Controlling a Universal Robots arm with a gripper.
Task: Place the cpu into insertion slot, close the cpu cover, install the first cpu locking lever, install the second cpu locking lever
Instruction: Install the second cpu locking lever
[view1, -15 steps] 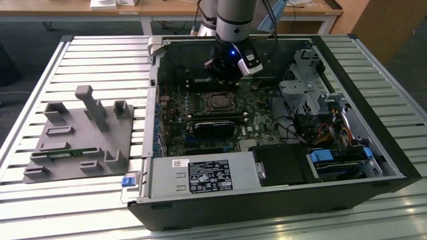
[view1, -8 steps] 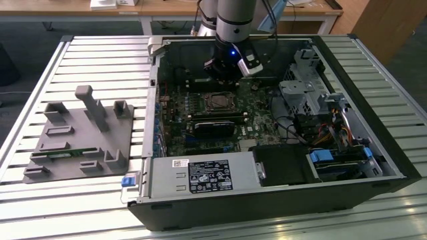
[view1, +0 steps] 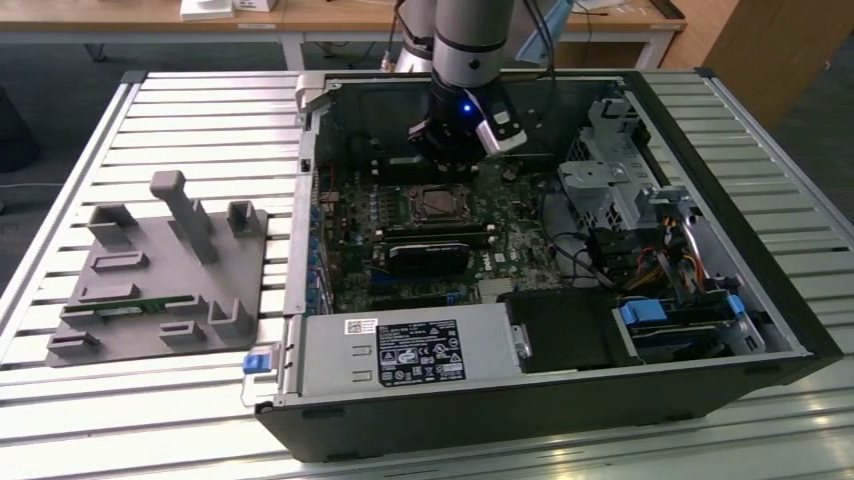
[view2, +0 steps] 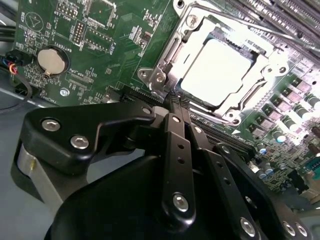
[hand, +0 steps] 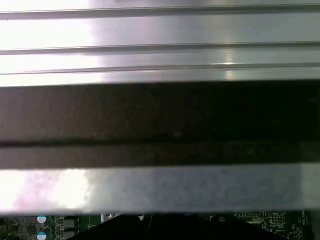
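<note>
Inside the open PC case (view1: 334, 100), the cpu (view2: 220, 70) already sits in the insertion slot (view2: 212, 35) with the cpu cover (view2: 160, 62) down around it. Gripper (view2: 176, 102) hangs just beside the socket's corner, its 2 fingers (view2: 172, 117) pressed together, holding nothing.

metal slats: pale ribbed metal (hand: 165, 55), long parallel ridges, bright glare at one end
dark band: wide black strip (hand: 160, 115) next to the ribbed metal, thin darker line along it
second metal strip: grey bar (hand: 200, 187) beyond dark band, glare patch on it
circuit board: green sliver (hand: 30, 225), small round components, dark shape beside it, can't tell what
</note>
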